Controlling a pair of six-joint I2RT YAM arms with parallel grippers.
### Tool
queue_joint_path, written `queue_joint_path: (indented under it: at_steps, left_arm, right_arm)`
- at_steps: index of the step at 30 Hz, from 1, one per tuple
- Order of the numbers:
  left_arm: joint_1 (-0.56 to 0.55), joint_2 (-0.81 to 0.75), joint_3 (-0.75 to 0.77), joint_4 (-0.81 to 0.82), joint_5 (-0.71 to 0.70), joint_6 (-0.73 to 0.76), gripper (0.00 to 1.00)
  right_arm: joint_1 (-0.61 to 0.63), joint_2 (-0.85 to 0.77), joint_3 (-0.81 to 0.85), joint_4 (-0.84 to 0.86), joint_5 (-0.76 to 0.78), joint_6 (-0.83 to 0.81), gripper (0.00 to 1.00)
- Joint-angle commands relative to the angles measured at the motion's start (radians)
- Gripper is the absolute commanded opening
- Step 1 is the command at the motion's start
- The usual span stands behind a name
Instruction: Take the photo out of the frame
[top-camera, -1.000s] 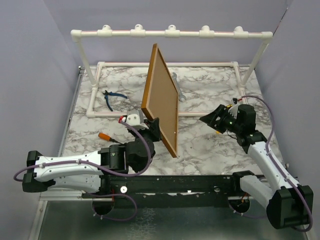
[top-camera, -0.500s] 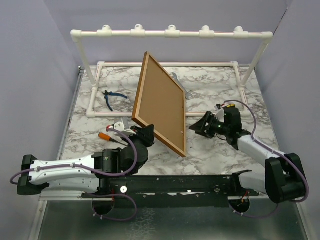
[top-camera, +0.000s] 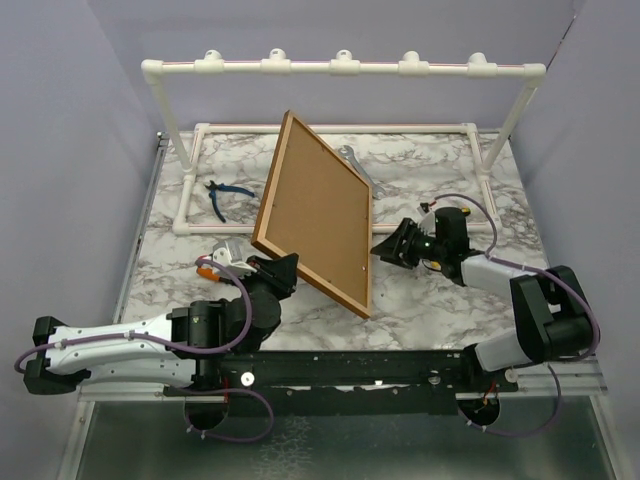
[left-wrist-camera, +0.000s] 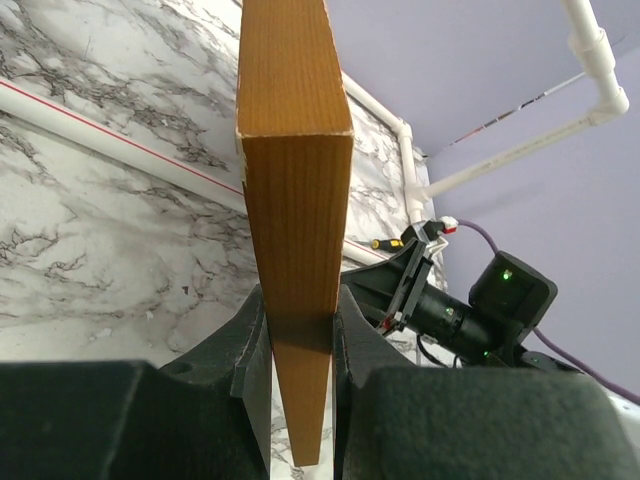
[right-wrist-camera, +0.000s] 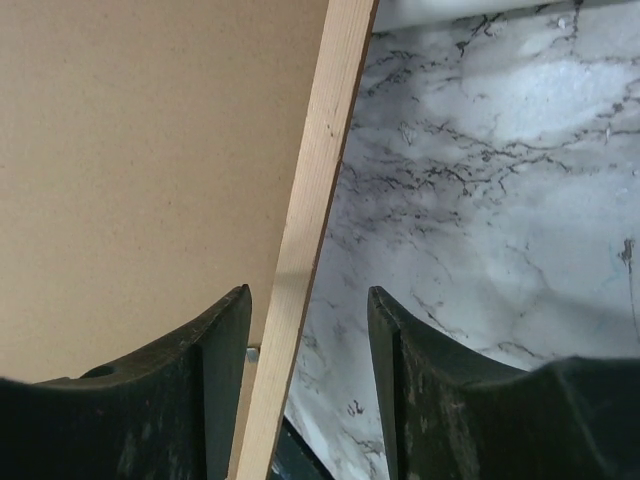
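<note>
**Frame Held Up on a Slant**

The frame (top-camera: 315, 225) is up off the worktop (top-camera: 440, 170) and leans over, with its plain brown back facing up. The photo cannot be seen from any view.

The left tool (top-camera: 284, 268) has the frame by its near left edge. In the left wrist view, its two fingers (left-wrist-camera: 252, 340) are squeezed tight on both sides of the wood border (left-wrist-camera: 295, 200).

The right tool (top-camera: 384, 248) is at the frame's right edge. Its fingers (right-wrist-camera: 215, 350) are spread wide apart. The thin wood edge (right-wrist-camera: 310, 200) runs up through the gap between them. I cannot tell if either finger touches it.

The frame's low corner hangs near the front of the worktop, between the two arms. Its high corner points toward the white pipe rack (top-camera: 340, 67) at the back. Blue pliers (top-camera: 228, 192) lie to the left of the frame. A silver wrench (top-camera: 352, 160) pokes out behind it. An orange handle (top-camera: 208, 270) lies by the left arm. Bare marble shows on the right, beyond the right tool.
</note>
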Motion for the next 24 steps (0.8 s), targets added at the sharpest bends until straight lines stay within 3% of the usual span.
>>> queue_joint_path:
  at_steps: [1,11,18,24]
  left_arm:
    - [-0.006,-0.018,-0.01,-0.042,0.068,-0.008,0.0]
    - [-0.006,-0.051,-0.033,-0.073,0.08,-0.026,0.0]
    - [-0.006,-0.099,-0.044,-0.098,0.082,-0.03,0.0]
    - [-0.006,-0.127,-0.052,-0.104,0.114,0.012,0.0]
  right_arm:
    - [0.009,0.054,0.041,0.092,-0.006,0.028,0.53]
    - [0.062,0.175,0.088,0.161,-0.022,0.065,0.49]
    - [0.08,0.218,0.123,0.192,-0.014,0.088,0.15]
    - [0.08,0.143,0.183,0.088,0.046,0.033,0.05]
